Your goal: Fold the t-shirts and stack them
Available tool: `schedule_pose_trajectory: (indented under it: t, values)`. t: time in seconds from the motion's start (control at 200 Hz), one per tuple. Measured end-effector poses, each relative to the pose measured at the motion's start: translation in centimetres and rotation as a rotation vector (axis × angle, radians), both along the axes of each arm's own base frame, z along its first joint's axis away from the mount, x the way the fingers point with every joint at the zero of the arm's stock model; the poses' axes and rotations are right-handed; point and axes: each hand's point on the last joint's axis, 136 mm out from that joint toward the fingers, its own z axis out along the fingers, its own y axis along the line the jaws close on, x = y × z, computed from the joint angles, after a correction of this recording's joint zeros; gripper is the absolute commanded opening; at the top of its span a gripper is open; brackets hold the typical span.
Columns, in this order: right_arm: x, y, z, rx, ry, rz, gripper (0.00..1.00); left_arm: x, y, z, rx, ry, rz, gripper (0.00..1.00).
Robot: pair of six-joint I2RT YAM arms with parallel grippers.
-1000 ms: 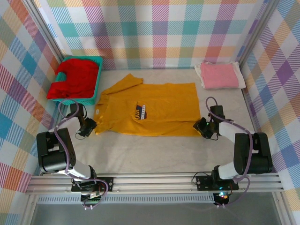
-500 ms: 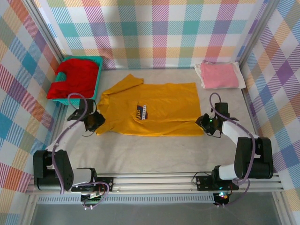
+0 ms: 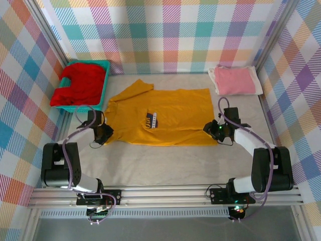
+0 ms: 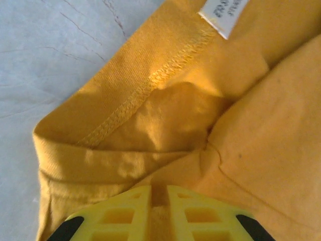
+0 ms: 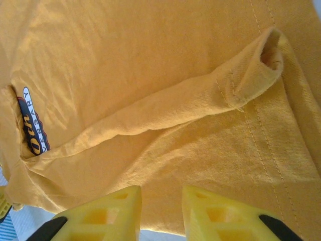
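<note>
Three shirts lay in the top view. One yellow shirt (image 3: 170, 113) was spread flat at centre, one pink shirt (image 3: 234, 80) sat folded at upper right, and one red shirt (image 3: 80, 83) was heaped in the single basket (image 3: 83, 108) at upper left. Two grippers were at the yellow shirt. The left gripper (image 3: 104, 133) sat at its lower-left corner, fingers (image 4: 128, 213) slightly apart over the cloth by the collar seam. The right gripper (image 3: 214, 130) sat at the lower-right hem, fingers (image 5: 113, 213) spread, with cloth showing in the gap.
</note>
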Motion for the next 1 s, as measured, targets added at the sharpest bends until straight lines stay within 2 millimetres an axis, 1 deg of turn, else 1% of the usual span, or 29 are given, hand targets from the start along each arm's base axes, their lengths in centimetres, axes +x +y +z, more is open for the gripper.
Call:
schedule_pose_trajectory:
  t: [0.05,0.22,0.32,0.48,0.59,0.695,0.845,0.91,1.0]
  values:
    - [0.0,0.0,0.0,-0.001,0.0,0.0,0.28,0.1,0.3,-0.7,-0.02,0.003,0.022,0.16]
    - [0.2,0.0,0.3,0.0,-0.007,-0.001,0.3,1.6,1.4,-0.6,-0.082,-0.063,0.082,0.17]
    - [0.6,0.0,0.5,0.003,-0.012,-0.003,0.3,1.9,2.4,-0.5,-0.105,-0.077,0.109,0.18]
    - [0.6,0.0,-0.1,0.004,0.011,-0.01,0.3,1.3,4.5,-0.4,-0.071,-0.036,0.121,0.2]
    - [0.5,0.2,-0.2,0.004,0.015,-0.004,0.3,0.5,4.9,-0.3,-0.04,0.005,0.099,0.21]
    - [-0.1,1.0,-0.5,-0.004,0.029,0.033,0.29,-0.4,4.8,-0.4,-0.026,0.039,0.067,0.21]
    - [-1.9,3.9,-1.7,-0.022,0.075,0.149,0.27,-0.7,4.8,-0.5,-0.015,0.048,0.042,0.21]
    - [-2.5,4.8,-2.4,-0.034,0.096,0.181,0.26,-0.7,4.7,-0.5,-0.016,0.049,0.041,0.21]
    - [-2.8,5.1,-3.3,-0.053,0.118,0.188,0.25,-0.7,4.7,-0.5,-0.018,0.047,0.042,0.21]
